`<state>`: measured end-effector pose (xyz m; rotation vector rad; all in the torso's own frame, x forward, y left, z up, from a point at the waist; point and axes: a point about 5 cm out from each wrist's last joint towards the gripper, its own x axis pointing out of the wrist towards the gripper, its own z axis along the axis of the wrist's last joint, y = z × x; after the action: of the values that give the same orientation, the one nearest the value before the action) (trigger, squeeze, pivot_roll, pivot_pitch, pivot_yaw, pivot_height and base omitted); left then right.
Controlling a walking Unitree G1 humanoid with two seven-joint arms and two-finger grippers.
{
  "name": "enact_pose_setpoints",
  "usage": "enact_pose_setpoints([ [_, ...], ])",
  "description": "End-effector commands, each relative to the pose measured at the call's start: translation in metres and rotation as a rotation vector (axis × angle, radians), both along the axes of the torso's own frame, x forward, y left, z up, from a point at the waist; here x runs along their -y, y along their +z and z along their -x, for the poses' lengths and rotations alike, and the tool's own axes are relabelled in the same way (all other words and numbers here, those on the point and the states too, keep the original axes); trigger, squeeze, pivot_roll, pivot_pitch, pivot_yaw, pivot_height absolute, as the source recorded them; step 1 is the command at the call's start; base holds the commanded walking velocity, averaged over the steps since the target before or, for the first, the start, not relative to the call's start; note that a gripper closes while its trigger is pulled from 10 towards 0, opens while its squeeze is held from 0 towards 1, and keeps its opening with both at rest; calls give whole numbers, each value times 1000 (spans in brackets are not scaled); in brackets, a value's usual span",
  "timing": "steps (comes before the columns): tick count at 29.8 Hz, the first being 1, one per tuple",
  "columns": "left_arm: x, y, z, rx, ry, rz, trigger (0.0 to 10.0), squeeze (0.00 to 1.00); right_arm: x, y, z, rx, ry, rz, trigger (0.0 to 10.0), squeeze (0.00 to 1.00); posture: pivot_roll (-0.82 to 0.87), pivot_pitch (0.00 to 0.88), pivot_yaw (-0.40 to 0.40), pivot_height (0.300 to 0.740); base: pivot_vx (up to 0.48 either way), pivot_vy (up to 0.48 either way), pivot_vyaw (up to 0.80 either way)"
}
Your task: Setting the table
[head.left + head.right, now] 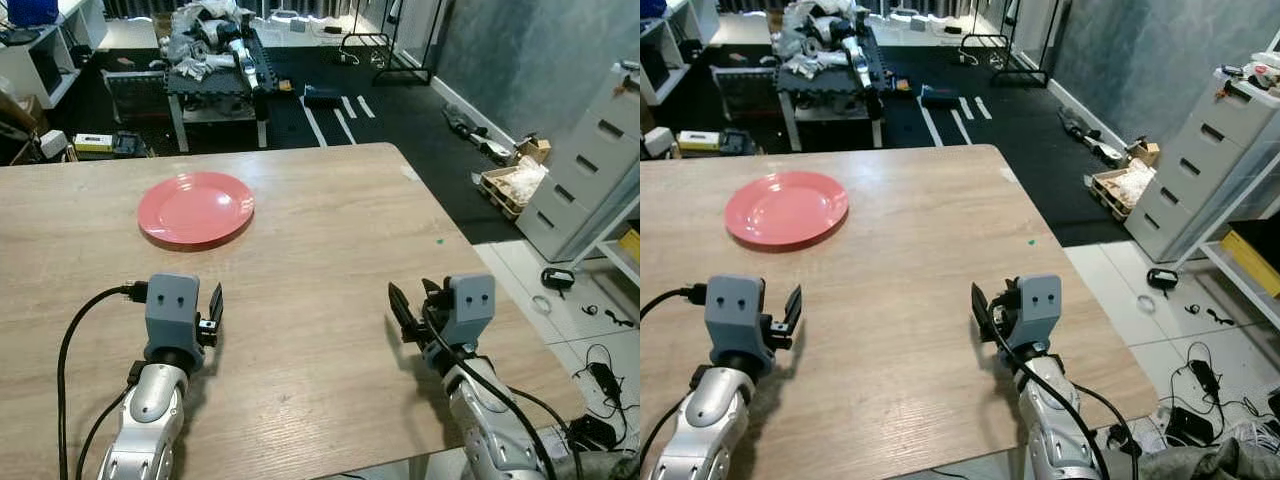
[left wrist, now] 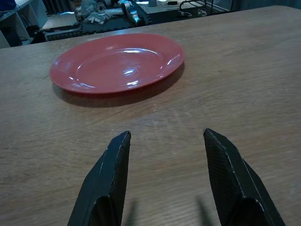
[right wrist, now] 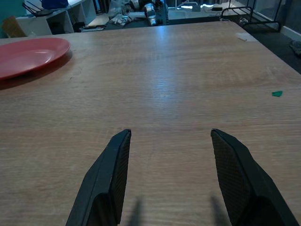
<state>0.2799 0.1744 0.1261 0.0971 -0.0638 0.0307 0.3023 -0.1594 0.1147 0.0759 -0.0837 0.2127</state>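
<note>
Round red plate [image 1: 196, 208] flat on table [image 1: 330, 230]; both end effectors [image 2: 165, 141] [image 3: 169, 139] wide open, empty.

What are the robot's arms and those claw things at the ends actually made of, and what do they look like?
Each arm is a rounded silver tube ending in a blue-grey boxy block with two small dark dots on top. From each block stick two long, flat black fingers with a finely textured inner face; that is the left gripper and the right gripper. Black cables loop along both arms above the wooden table.
</note>
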Motion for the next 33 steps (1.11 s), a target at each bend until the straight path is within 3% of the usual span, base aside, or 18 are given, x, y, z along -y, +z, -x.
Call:
enact_pose_setpoints([
  [1, -2, -6, 0, -30, 3, -4, 10000, 0, -1, -5, 1, -14, -5, 1, 10000, 0, 3, 0, 35, 740, 0, 0, 0],
  [15, -4, -1, 4, -8, -24, -97, 10000, 0, -14, 1, 5, 1, 22, -32, 10000, 0, 16, 0, 31, 740, 0, 0, 0],
  [17, -6, 2, 8, 2, -33, -129, 10000, 0, -8, 7, 1, -20, -68, -188, 10000, 0, 21, 0, 28, 740, 0, 0, 0],
  [18, -6, 2, 8, 2, -33, -129, 10000, 0, -8, 7, 1, -20, -68, -188, 10000, 0, 21, 0, 28, 740, 0, 0, 0],
  [20, -9, 3, 9, 7, -32, -141, 10000, 0, 3, 11, -5, -46, -211, -382, 10000, 0, 25, 0, 26, 740, 0, 0, 0],
  [21, -10, 3, 9, 6, -30, -142, 10000, 0, 6, 12, -7, -52, -254, -425, 10000, 0, 25, 0, 26, 740, 0, 0, 0],
  [23, -9, 4, 7, 9, -31, -139, 10000, 0, 9, 13, -8, -37, -277, -389, 10000, 0, 25, 0, 26, 740, 0, 0, 0],
  [25, -5, 6, 4, 18, -40, -134, 10000, 0, 7, 18, -8, 28, -249, -212, 10000, 0, 22, 0, 28, 740, 0, 0, 0],
  [26, -5, 6, 4, 18, -40, -134, 10000, 0, 7, 18, -8, 28, -249, -212, 10000, 0, 22, 0, 28, 740, 0, 0, 0],
  [27, -2, 7, 2, 24, -51, -132, 10000, 0, 2, 21, -7, 61, -202, -116, 10000, 0, 20, 0, 26, 740, 0, 0, 0],
  [33, 3, 7, 0, 27, -59, -127, 10000, 0, -3, 21, -4, 42, -168, -132, 10000, 0, 14, 0, 21, 740, 0, 0, 0],
])
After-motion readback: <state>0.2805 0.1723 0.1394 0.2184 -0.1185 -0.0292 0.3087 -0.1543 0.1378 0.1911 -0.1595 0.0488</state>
